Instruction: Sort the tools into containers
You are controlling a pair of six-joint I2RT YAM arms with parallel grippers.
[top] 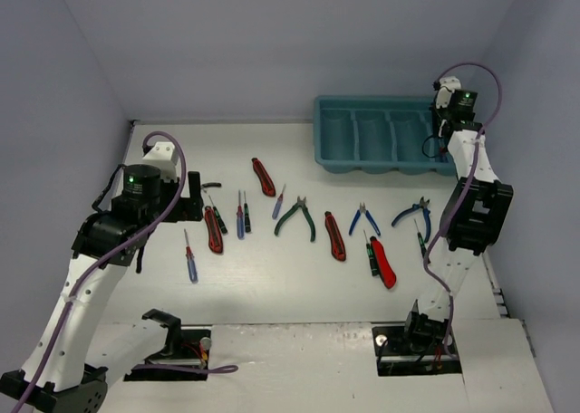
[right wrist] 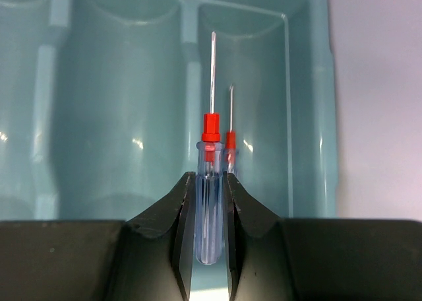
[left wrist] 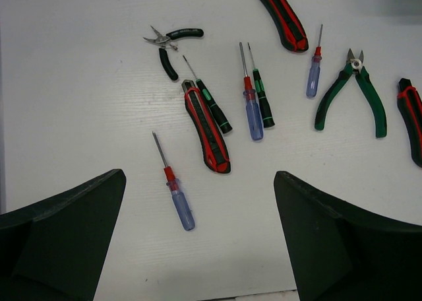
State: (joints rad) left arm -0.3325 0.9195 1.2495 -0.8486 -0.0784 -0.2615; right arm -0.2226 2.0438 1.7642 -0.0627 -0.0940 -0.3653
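1. I see a white desk (top: pixel 272 286) boxed in by pale walls (top: pixel 272 42) on three sides, and the teal tray (top: pixel 362 167) sits at the far right, near the right wall
2. The loose tools (top: pixel 294 216) lie in a ragged row across the middle of the desk, well apart from the tray
3. My left arm (top: pixel 136 196) bends over the left end of the row; the left end effector (left wrist: pixel 198 179) hangs above the tools, spread wide and grasping nothing
4. My right arm (top: pixel 471 205) reaches to the tray's right end; the right end effector (right wrist: pixel 210 179) is clenched on a blue-handled screwdriver (right wrist: pixel 210 162) over the end compartment (right wrist: pixel 264 116)
5. A second red-collared shaft (right wrist: pixel 231 116) shows just beside it; I cannot tell whether it is gripped too or lying in the tray
6. Bare desk runs along the near side of the row, and the right arm works close to the right wall
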